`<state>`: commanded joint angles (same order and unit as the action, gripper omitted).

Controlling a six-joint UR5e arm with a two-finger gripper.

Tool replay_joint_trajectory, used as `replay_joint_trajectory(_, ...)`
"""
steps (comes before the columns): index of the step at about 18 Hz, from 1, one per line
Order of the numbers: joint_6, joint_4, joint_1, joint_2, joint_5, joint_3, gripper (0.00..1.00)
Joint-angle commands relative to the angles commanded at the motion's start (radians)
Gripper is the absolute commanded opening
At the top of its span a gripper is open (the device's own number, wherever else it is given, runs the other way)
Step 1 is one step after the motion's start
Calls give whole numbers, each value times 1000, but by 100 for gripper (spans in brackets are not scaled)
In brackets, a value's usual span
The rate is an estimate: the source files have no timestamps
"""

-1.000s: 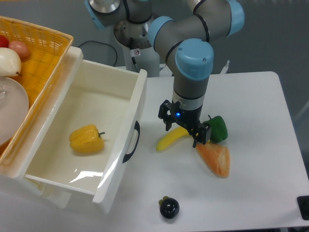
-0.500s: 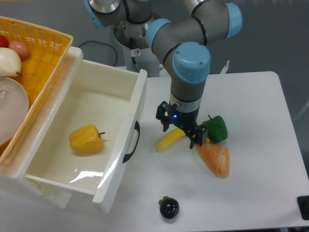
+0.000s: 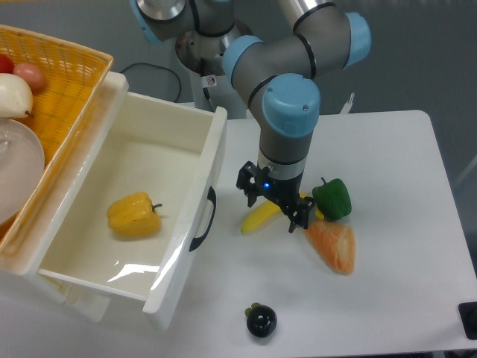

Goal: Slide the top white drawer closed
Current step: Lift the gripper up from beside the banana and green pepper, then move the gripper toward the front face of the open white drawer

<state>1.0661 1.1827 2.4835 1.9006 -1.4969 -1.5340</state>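
The top white drawer (image 3: 192, 198) stands pulled far out of the cabinet, its front with the curved black handle (image 3: 205, 220) facing right. A yellow bell pepper (image 3: 133, 215) lies inside it. My gripper (image 3: 273, 206) hangs over the table to the right of the drawer front, a short gap from the handle, directly above a banana (image 3: 258, 218). Its two black fingers are spread apart and hold nothing. The lower drawer is hidden under the top one.
A green pepper (image 3: 332, 198) and an orange-brown piece (image 3: 332, 245) of bread lie right of the gripper. A dark mangosteen (image 3: 261, 321) sits near the front edge. A yellow wicker basket (image 3: 63, 74) with fruit and a plate tops the cabinet at left.
The gripper has shifted slightly left toward the drawer front, still open. The drawer and the fruit have not moved.
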Motion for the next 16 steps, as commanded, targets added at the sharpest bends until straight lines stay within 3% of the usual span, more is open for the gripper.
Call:
replay_joint_trajectory(3, -37, 3, -12, 6, -92, 6, 100)
replay_joint_trajectory(6, -150, 3, -14, 21, -92, 20, 100)
replay_joint_trajectory(16, -319, -31, -12, 115, -42, 46, 100)
